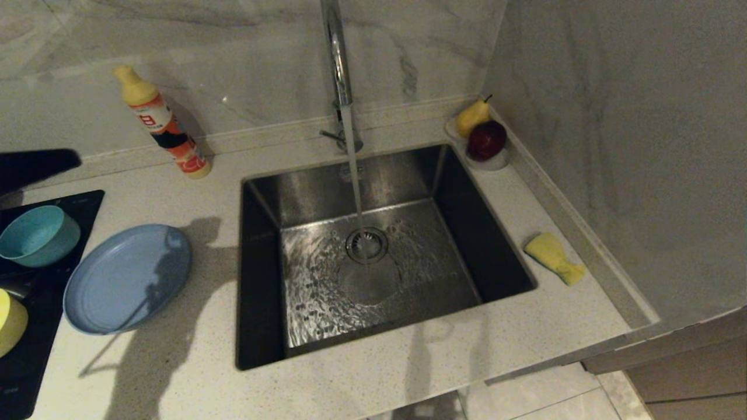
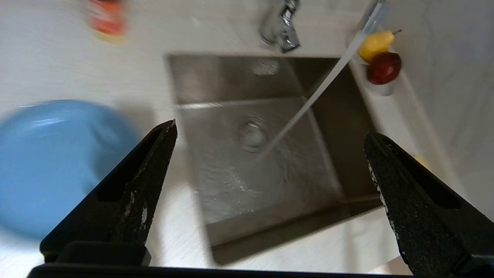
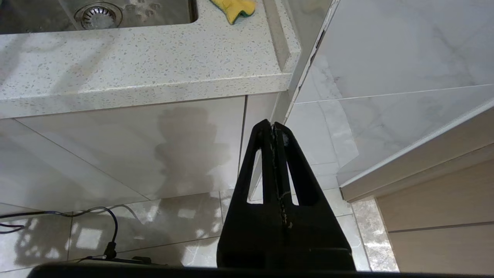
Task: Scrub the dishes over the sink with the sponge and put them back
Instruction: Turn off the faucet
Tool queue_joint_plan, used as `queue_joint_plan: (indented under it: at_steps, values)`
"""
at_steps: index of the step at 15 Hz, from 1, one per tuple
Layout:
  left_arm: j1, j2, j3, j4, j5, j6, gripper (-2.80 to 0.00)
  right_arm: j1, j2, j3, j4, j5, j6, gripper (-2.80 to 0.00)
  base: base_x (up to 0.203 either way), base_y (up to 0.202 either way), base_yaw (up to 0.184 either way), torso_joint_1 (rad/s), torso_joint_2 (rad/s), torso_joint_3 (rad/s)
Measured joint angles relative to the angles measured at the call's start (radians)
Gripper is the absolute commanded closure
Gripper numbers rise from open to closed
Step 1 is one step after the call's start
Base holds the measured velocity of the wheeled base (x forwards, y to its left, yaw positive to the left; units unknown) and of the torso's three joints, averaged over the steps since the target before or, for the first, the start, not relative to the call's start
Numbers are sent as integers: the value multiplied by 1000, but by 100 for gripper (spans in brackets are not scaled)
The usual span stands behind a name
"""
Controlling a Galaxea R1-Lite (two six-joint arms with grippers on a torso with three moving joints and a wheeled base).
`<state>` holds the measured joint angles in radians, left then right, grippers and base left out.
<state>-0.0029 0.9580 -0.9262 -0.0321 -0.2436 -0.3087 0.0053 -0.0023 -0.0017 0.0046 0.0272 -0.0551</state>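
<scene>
progress: nothing scrubbed yet by the look of it; no dish is at the sink, nothing is held.
sink (image 1: 496,256): water runs from the faucet (image 1: 338,64) onto the drain strainer (image 1: 366,244); basin holds no dishes.
plate (image 1: 125,279): periwinkle-blue, flat on the surface left of the sink, its left edge overlapping the black cooktop (image 1: 58,204).
teal bowl (image 1: 38,235): upright on the cooktop, at the surface's left edge.
yellow bowl (image 1: 10,322): on the cooktop near the front-left corner, mostly cut off.
sponge (image 1: 553,256): on the surface right of the sink, near the right wall, untouched.
left gripper (image 2: 270,133): fingers wide apart, empty, to the left of the sink with the plate off to one side; judging by that, the plate looks like the first pick.
right gripper (image 3: 273,129): fingers pressed together, empty, parked low in front of the cabinet, under the surface's front edge.
left to do: grab sponge, lift each of three dishes over the sink, scrub, return them.
other: soap bottle (image 1: 163,125) at back-left; pear (image 1: 473,115) and apple (image 1: 486,140) in a dish at the back-right corner.
</scene>
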Motion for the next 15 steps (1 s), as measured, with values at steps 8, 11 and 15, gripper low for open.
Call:
queue_joint_plan:
  at_steps: [8, 11, 15]
  values:
    - [-142, 672, -394, -43, -71, -202, -280, 0, 0, 0, 0, 0, 0, 0, 0, 0, 0, 0, 0, 0]
    - [-173, 772, -485, -41, -63, -249, -280, 0, 0, 0, 0, 0, 0, 0, 0, 0, 0, 0, 0, 0]
    - [-177, 799, -498, -47, -62, -257, 0, 0, 0, 0, 0, 0, 0, 0, 0, 0, 0, 0, 0, 0]
